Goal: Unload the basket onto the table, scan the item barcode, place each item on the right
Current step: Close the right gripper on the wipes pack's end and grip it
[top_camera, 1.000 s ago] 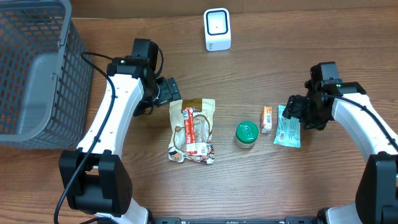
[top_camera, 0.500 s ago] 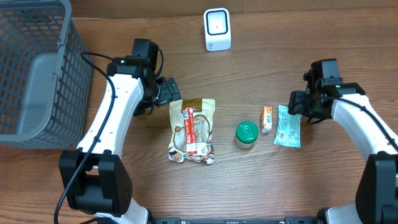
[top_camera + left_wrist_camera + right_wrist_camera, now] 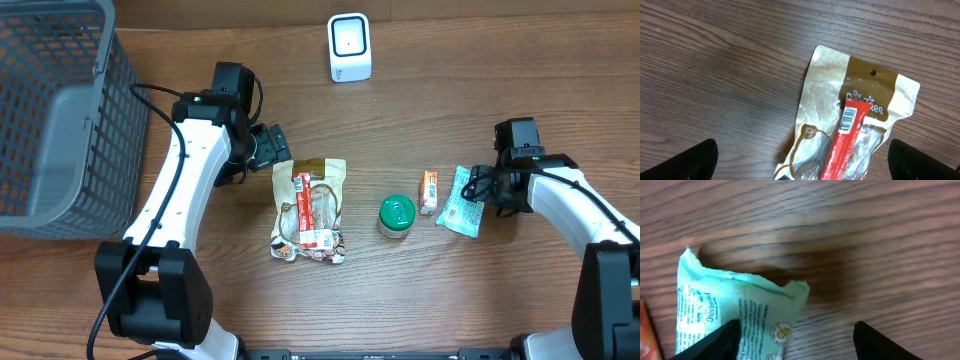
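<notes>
A mint-green packet (image 3: 461,206) lies on the wooden table at the right, slightly tilted. My right gripper (image 3: 482,190) hangs open at its right edge. In the right wrist view the packet (image 3: 740,307) has one corner lying between the jaws, beside the left finger (image 3: 715,342), with bare wood up to the right finger. My left gripper (image 3: 272,148) is wide open over the top end of a tan pouch (image 3: 310,208). A red bar with a printed barcode (image 3: 852,117) lies on the pouch (image 3: 830,95). The white scanner (image 3: 349,47) stands at the back centre.
A green round lid (image 3: 396,215) and a small orange bar (image 3: 428,191) lie between the pouch and the packet. A grey wire basket (image 3: 55,110) fills the far left.
My right gripper slid back toward the right and lower, and its jaws widened a little. The mint packet turned slightly, its top leaning right. The left arm stayed still.
</notes>
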Tool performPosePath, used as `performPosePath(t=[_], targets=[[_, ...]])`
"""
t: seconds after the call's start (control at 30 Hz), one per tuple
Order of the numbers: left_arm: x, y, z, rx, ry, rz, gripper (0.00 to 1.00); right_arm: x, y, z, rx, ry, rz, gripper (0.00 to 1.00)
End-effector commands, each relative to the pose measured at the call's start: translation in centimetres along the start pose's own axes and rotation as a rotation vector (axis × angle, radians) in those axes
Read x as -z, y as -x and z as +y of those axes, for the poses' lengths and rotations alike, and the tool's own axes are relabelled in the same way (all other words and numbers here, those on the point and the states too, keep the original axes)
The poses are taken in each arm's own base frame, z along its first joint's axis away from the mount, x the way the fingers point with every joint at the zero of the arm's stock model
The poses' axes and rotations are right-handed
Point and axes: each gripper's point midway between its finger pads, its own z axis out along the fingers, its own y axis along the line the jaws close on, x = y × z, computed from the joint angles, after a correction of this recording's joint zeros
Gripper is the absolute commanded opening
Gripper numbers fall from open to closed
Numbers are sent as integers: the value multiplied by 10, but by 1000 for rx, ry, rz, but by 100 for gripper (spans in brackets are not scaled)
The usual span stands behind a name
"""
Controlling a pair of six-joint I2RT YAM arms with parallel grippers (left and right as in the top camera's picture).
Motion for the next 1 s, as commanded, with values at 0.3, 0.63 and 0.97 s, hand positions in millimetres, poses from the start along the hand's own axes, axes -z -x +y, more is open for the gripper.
performPosePath(t=[0.3, 0.63, 0.97], targets=[[13, 6, -5, 3, -25, -37, 100, 2, -13, -20, -254, -83, 27, 77], [13, 6, -5, 3, -25, -37, 100, 5, -9, -39, -343, -61, 62, 84], [13, 6, -5, 3, -25, -37, 100, 5, -12, -32, -286, 23, 98, 88]])
